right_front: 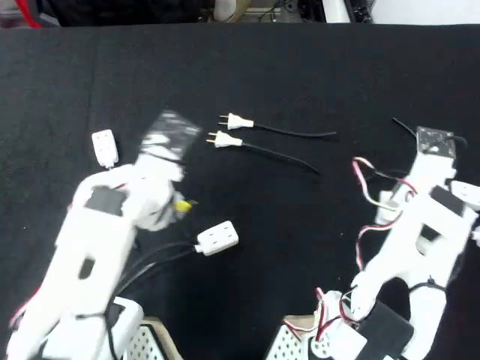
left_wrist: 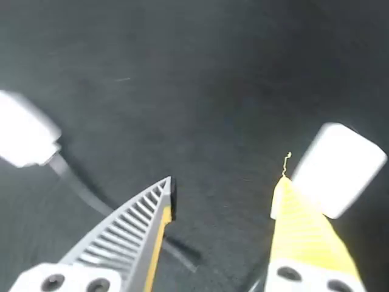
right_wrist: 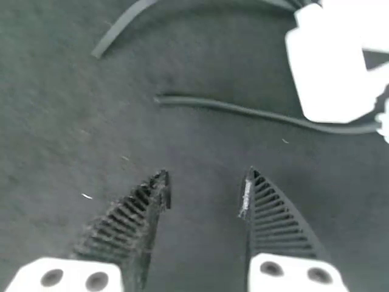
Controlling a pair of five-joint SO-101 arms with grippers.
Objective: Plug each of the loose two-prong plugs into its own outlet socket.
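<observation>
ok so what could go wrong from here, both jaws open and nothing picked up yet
1. The far plug and near plug lie close together, side by side, so jaws closing on one could well knock the other askew.
2. The nearer socket lies loose on the table. Pushing a plug into it may just slide it away unless something steadies it.

Right end effector (right_wrist: 205, 179), fingers apart, over the dark surface (right_wrist: 55, 128). A black cable (right_wrist: 243, 109) lies at twelve o'clock, a second cable (right_wrist: 121, 24) at eleven, and an unidentified white object (right_wrist: 331, 67) at one.
</observation>
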